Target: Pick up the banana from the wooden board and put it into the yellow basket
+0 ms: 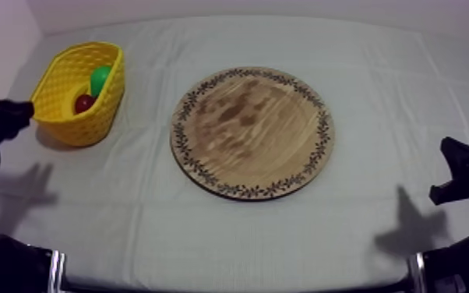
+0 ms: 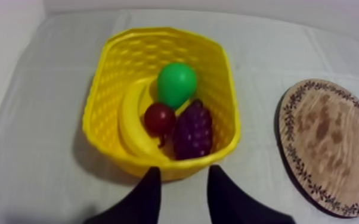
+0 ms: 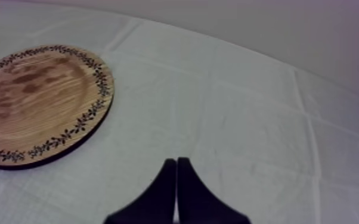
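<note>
Banana point(image 2: 131, 128): inside the yellow basket point(image 2: 101, 113), bowed along the wall away from the wooden board point(image 2: 331, 140); the curve seems to follow that wall. Long axis runs from the near wall toward the far end. The dark stem near the grapes point(image 2: 192, 131) is the small red fruit's. The small red fruit point(image 2: 159, 118) and pear point(image 2: 177, 83) nestle in its inner curve. Board bare. Left gripper point(image 2: 182, 174) hovers just outside the basket, fingers apart, nothing held; reads as release done. Right gripper point(image 3: 176, 162) is pressed into a wedge over cloth beside the board, likely idle.
</note>
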You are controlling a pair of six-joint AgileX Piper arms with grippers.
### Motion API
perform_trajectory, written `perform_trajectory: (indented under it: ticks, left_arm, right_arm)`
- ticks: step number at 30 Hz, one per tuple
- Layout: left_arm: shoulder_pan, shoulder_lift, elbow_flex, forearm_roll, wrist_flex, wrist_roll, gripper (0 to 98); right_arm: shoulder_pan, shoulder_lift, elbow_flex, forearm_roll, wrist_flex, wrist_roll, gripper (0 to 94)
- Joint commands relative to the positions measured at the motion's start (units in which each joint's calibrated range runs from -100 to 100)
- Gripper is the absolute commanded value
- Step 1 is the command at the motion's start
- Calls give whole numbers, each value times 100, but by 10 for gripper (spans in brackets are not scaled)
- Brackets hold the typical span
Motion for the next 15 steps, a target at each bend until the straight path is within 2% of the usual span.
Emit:
perform_trajectory:
  ticks: [1, 9, 15]
  left_arm:
    - [-19, -867, 681, -96, -48, 90, 214]
    - [-181, -2090, 1479, -415, -42, 424, 49]
    - [-258, -2911, 1937, -560, -60, 562, 6]
  right_arm:
    - [0, 0, 5, -2, -2, -2, 2]
    - [0, 0, 5, -2, -2, 0, 2]
    - [0, 0, 5, -2, -2, -2, 2]
